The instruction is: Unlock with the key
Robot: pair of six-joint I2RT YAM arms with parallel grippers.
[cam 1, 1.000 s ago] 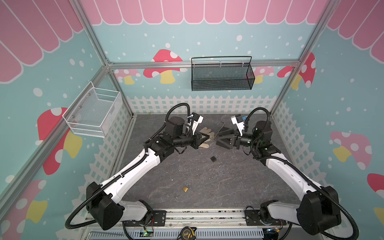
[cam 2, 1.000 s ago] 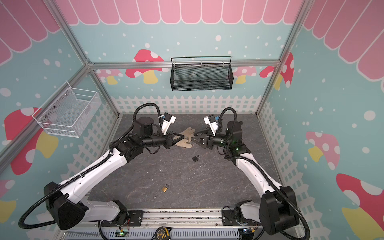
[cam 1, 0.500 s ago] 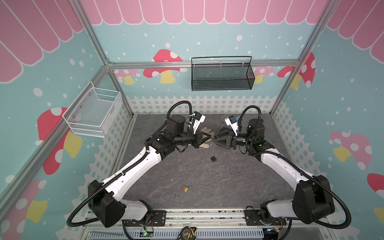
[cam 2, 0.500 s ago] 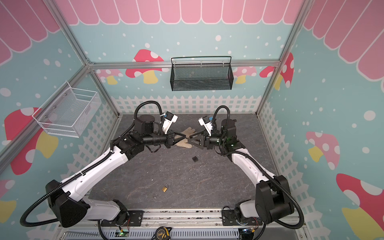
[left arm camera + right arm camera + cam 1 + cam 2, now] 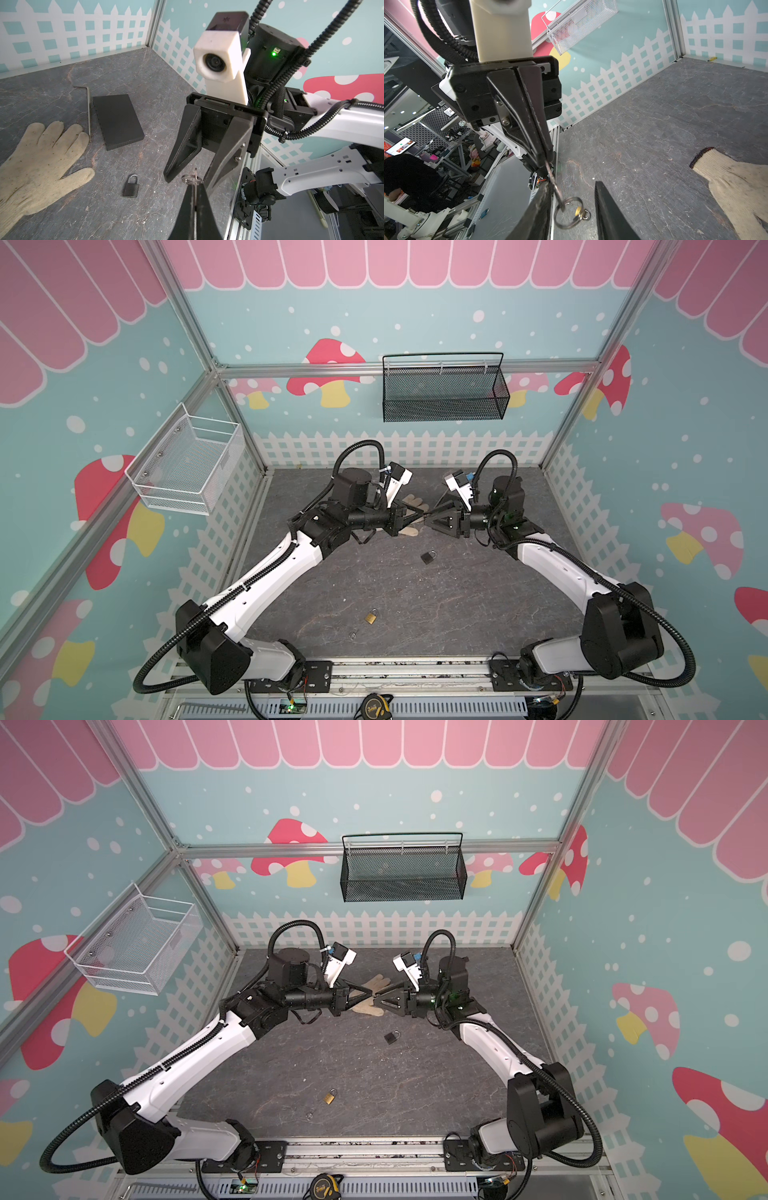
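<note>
— Grey stone-patterned tabletop (image 5: 415,605), mushroom-print walls (image 5: 685,448): what is hard to read from where you sit?

— The key (image 5: 553,180). In both top views I see only my two grippers tip to tip above the glove (image 5: 409,506), and the key is too small to pick out there. My wrist views show it. My left gripper (image 5: 545,163) has its jaws pressed flat on the blade, and the key ring (image 5: 572,199) hangs out past the tips.

— And the right side?

— My right gripper (image 5: 187,183) has its jaws parted with a clear gap, one on each side of that ring. Whether either one touches the key I cannot tell.

— Where are the locks?

— The black padlock (image 5: 428,557) lies on the tabletop near the grippers, on the front side, with its shackle seated. The brass padlock (image 5: 371,617) lies well apart from it, toward the front rail (image 5: 395,668). A flat black box (image 5: 117,121) and a hex key (image 5: 89,112) lie beside the glove. In both top views they are hard to make out behind my right gripper.

— Room to move?

— Open tabletop between the padlocks and along the right wall. The black wire basket (image 5: 444,391) hangs on the back wall and the white wire basket (image 5: 187,466) on the left wall.
</note>
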